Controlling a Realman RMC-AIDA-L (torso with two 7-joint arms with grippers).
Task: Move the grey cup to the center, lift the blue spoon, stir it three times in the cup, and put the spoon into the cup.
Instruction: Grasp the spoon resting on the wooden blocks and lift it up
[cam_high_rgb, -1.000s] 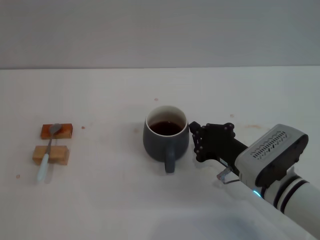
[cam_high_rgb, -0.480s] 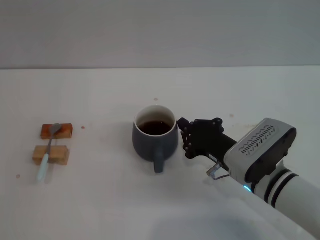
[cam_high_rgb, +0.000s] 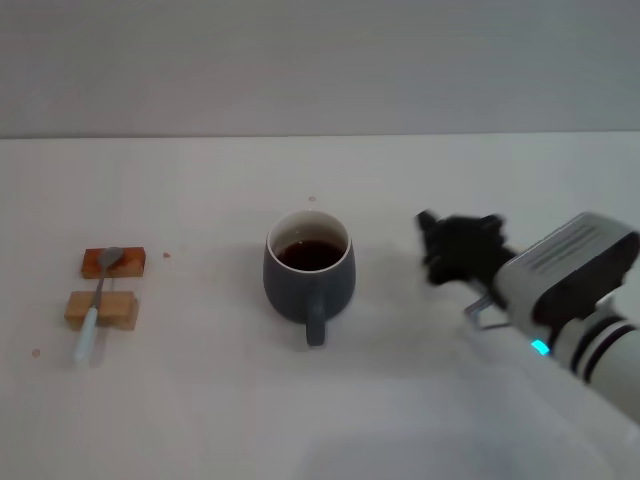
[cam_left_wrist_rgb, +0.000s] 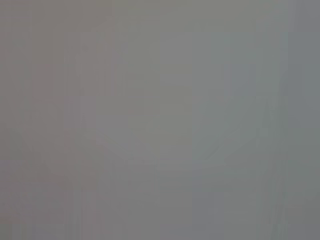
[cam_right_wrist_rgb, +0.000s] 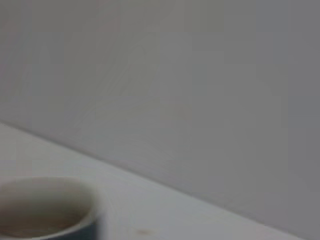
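Progress looks to be at the end of the first step: the grey cup (cam_high_rgb: 309, 273) stands upright on the bare middle of the white tabletop (cam_high_rgb: 200, 400), handle turned toward the robot, with dark liquid inside, and nothing is touching it. The right gripper (cam_high_rgb: 455, 248) hangs to the cup's right, apart from it with bare table between them; it shows as a dark smear in the head view, but its fingers are closed. The right wrist view catches only the cup's pale rim (cam_right_wrist_rgb: 47, 207) at one corner, with the table and a plain wall beyond, and no fingers. The blue spoon (cam_high_rgb: 97, 304) lies well to the left of the cup, untouched, resting across two small wooden blocks (cam_high_rgb: 106, 290): its metal bowl sits on the farther, redder block and its pale handle runs over the nearer one down to the table. The left gripper is out of sight; its wrist view gives only a blank grey field. Judging by this layout, placing the cup is done, while lifting the spoon, the three stirs and leaving the spoon in the cup all remain.
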